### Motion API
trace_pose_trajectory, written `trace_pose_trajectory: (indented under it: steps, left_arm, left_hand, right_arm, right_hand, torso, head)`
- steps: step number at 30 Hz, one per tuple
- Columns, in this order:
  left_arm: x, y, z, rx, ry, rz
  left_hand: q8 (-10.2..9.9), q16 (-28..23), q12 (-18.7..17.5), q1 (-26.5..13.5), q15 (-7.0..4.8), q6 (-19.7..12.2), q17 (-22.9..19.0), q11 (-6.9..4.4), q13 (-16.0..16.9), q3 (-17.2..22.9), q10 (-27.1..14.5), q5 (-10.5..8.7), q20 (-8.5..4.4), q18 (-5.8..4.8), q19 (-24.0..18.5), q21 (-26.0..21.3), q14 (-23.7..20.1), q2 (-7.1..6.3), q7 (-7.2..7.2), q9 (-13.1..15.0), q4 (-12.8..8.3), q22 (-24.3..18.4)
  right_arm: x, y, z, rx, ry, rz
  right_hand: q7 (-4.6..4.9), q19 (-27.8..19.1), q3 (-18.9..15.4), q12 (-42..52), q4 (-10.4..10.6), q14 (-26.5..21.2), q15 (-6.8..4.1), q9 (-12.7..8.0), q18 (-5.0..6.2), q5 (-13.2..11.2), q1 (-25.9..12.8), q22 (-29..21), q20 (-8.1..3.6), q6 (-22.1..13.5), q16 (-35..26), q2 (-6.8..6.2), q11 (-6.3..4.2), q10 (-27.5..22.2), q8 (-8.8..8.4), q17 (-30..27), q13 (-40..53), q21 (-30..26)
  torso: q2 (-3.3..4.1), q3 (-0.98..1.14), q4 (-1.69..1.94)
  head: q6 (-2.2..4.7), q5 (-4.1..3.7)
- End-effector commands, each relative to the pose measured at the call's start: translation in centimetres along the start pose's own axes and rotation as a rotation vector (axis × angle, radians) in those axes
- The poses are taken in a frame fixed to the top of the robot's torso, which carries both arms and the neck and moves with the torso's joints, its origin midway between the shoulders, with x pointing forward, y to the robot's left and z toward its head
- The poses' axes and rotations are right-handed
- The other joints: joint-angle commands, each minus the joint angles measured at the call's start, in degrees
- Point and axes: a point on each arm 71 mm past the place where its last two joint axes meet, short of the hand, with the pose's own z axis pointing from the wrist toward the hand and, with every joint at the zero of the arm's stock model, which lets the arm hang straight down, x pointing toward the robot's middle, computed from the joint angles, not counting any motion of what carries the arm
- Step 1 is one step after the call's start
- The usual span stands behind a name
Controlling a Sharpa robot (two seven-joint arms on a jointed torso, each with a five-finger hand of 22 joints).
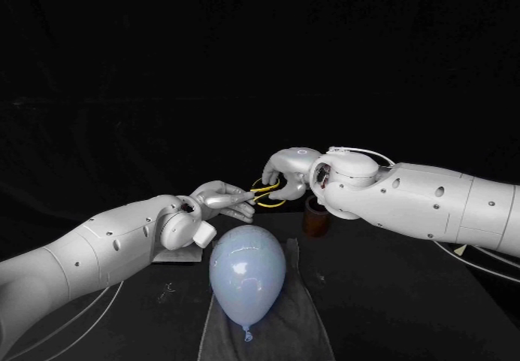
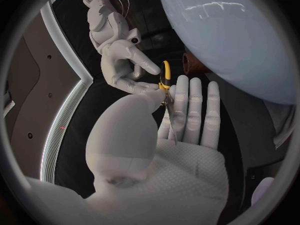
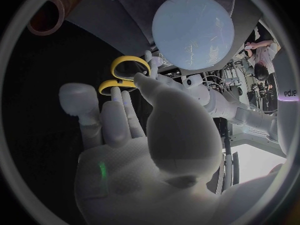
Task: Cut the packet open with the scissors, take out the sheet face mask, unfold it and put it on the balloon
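Note:
The yellow-handled scissors (image 1: 269,194) hang in the air between my two hands, above the far end of the balloon. My left hand (image 1: 222,200) pinches the blades (image 2: 170,121) between thumb and flat fingers. My right hand (image 1: 288,170) has fingertips on the yellow loops (image 3: 127,67), and finger and thumb stay apart on the handle (image 2: 165,78). The pale blue balloon (image 1: 247,269) lies lengthwise on a grey cloth (image 1: 284,331), its knot towards me. A pale flat thing (image 1: 173,256), perhaps the packet, lies under my left forearm.
A brown cylinder (image 1: 315,221) stands just beyond the balloon, below my right wrist. Cables trail off the table at the near left and the right.

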Motion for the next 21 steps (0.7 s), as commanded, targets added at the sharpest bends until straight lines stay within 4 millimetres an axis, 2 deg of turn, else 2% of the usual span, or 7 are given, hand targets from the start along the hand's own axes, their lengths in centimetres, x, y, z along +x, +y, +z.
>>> trace_pose_trajectory:
  steps: [1, 12, 21]
  left_arm:
    - [0.1, -0.5, 0.0, 0.023, 0.015, -0.002]
    - [0.5, -0.6, -0.1, 0.023, 0.036, -0.023]
    - [0.6, -0.6, -0.1, 0.025, 0.04, -0.03]
  left_hand:
    - [0.1, 0.1, 0.3, -0.1, 0.06, 0.4, 0.1, 0.0, 0.1, 5.3, 0.5, 0.22, 0.06, 0.73, 0.4, 0.2, 0.4, 0.42, -0.07, -0.1, -5.1, 0.1]
    - [0.2, 0.1, 0.4, -0.2, 0.06, 0.4, 0.1, 0.0, 0.1, 5.4, 0.5, 0.22, 0.04, 0.73, 0.4, 0.3, 0.5, 0.42, -0.07, 0.0, -5.1, 0.1]
    - [0.2, 0.1, 0.4, -0.3, 0.05, 0.4, 0.1, 0.0, 0.1, 5.4, 0.5, 0.22, 0.05, 0.72, 0.3, 0.3, 0.5, 0.44, -0.08, 0.0, -5.1, 0.1]
  right_arm:
    - [0.3, -0.3, 0.3, 0.024, 0.016, -0.009]
    - [1.4, -0.3, 1.0, 0.026, 0.069, -0.023]
    - [2.4, -0.1, 1.0, 0.003, 0.139, -0.024]
  right_hand:
    - [0.03, -0.6, -0.4, -0.5, -0.1, 1.4, 0.43, 0.0, 0.18, 0.0, -0.1, -0.4, 0.44, -0.5, -0.1, -0.03, 0.29, -1.2, -0.54, -0.7, -0.4, -0.3]
    - [-0.33, -0.8, -0.5, -1.1, -0.3, 1.3, 0.21, -0.1, 0.3, 0.2, 0.5, 0.1, 0.5, -1.0, 0.1, 0.19, 0.26, -2.5, -0.94, -0.8, -0.5, 0.0]
    - [-0.99, -0.3, -0.4, -0.4, -0.2, 1.7, -0.91, 0.2, 0.2, 0.2, 0.6, 2.2, -0.16, 0.2, 1.3, 0.69, -0.3, -1.6, -0.5, 0.2, -0.3, 2.0]
  torso:
    - [0.01, -0.02, 0.04]
    - [0.03, -0.11, 0.09]
    - [-0.01, -0.04, 0.04]
  head:
    - [0.05, -0.09]
    - [-0.08, -0.33]
    - [-0.29, -0.28]
